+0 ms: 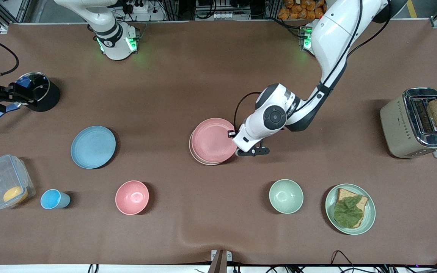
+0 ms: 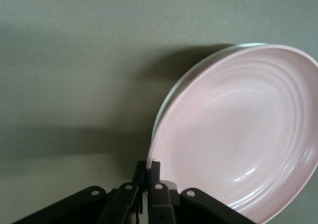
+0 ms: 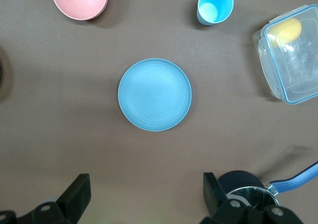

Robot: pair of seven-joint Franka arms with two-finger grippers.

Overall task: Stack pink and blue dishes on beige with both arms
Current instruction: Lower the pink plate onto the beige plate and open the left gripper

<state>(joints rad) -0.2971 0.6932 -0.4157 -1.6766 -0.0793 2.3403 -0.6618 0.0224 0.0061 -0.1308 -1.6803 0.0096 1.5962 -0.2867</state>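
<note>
From the front view, the pink plate [image 1: 213,140] is held just above the beige plate [image 1: 194,154] near the middle of the counter [image 1: 203,76], and only a pale crescent of beige shows under its edge. The left claw [image 1: 253,151] is low beside that stack, at the rim on the side toward the left arm's end. I judge the pink plate has not yet been set there. The blue plate [image 1: 93,146] lies alone toward the right arm's end, well apart from the stack, so that half of the task is not yet done. The right claw [image 1: 15,94] is over the black pot [image 1: 38,91], higher in this view than the blue plate.

The left wrist view shows what the front view cannot. The left claw's fingers [image 2: 148,172] are closed together, gripping the pink plate's rim. The beige rim [image 2: 198,70] peeks out beneath the pink.

The right wrist view shows the right claw [image 3: 144,196] spread wide and empty, with the blue plate centred under the camera. That suits a descent onto its rim. The pink bowl [image 3: 79,0], the blue cup [image 3: 214,4] and the clear box [image 3: 290,55] lie just past it.
</note>
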